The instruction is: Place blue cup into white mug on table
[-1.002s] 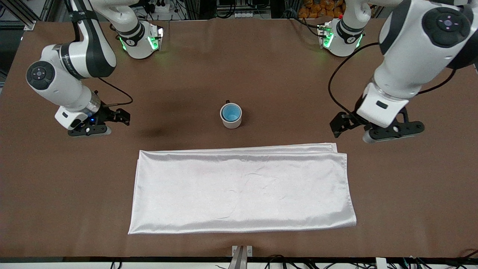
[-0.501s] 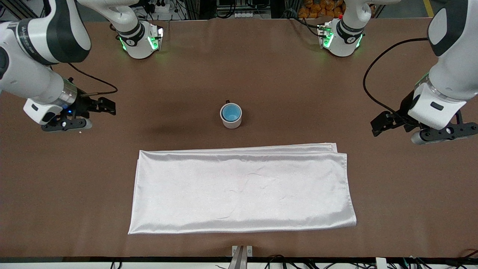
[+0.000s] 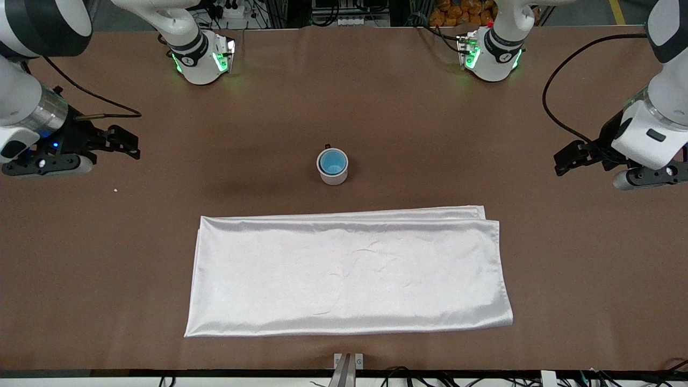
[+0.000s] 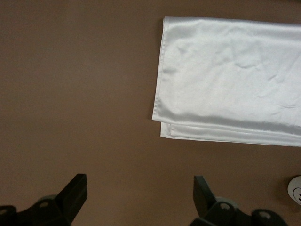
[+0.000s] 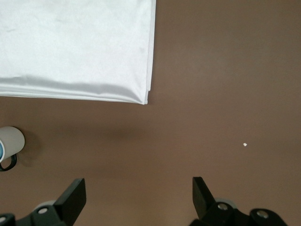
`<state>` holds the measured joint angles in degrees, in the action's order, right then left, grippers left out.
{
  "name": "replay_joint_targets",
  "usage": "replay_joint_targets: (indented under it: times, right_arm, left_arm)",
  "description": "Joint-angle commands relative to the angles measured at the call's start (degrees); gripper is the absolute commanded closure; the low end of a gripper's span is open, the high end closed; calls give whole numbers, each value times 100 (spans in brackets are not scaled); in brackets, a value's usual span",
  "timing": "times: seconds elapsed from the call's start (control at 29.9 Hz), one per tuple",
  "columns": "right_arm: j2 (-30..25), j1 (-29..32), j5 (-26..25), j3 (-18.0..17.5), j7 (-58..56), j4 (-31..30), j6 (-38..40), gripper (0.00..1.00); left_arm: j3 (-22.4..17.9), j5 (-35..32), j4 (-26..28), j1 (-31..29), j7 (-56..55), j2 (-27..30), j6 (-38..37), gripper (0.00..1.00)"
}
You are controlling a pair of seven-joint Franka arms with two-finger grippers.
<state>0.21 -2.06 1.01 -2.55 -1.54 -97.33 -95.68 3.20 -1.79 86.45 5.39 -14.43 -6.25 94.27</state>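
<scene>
The blue cup [image 3: 331, 162] sits inside the white mug [image 3: 334, 177], which stands upright in the middle of the brown table [image 3: 376, 102], its black handle turned toward the robots' bases. My left gripper [image 3: 651, 179] is open and empty over bare table at the left arm's end, well apart from the mug. My right gripper [image 3: 47, 166] is open and empty over bare table at the right arm's end. The left wrist view shows open fingers [image 4: 75, 188] and a sliver of the mug [image 4: 296, 189]. The right wrist view shows open fingers [image 5: 74, 192] and the mug [image 5: 11, 140].
A shiny white folded cloth [image 3: 349, 274] lies flat, nearer to the front camera than the mug; it also shows in the left wrist view [image 4: 230, 75] and the right wrist view [image 5: 75, 47]. A tiny white speck [image 3: 115, 190] lies near the right gripper.
Both arms have swung outward, away from the mug, toward their own ends of the table. The mug with the cup in it and the cloth have not moved.
</scene>
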Motion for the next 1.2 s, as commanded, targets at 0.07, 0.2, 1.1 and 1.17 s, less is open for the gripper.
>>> replay_joint_targets:
  times: [0.07, 0.2, 1.1, 1.17]
  right_arm:
    - [23, 109, -330, -53, -487, 258, 138, 0]
    - [5, 171, -330, -44, -601, 345, 339, 0]
    - [-13, 531, 171, -44, -592, 601, 516, 0]
    - [-13, 532, 171, -44, -601, 610, 516, 0]
  left_arm:
    - [287, -120, 320, -328, 151, 361, -31, 0]
    - [322, -120, 408, -354, 159, 414, -31, 0]
    - [419, -111, 751, -389, 186, 818, 30, 0]
    - [419, -120, 751, -389, 186, 810, 39, 0]
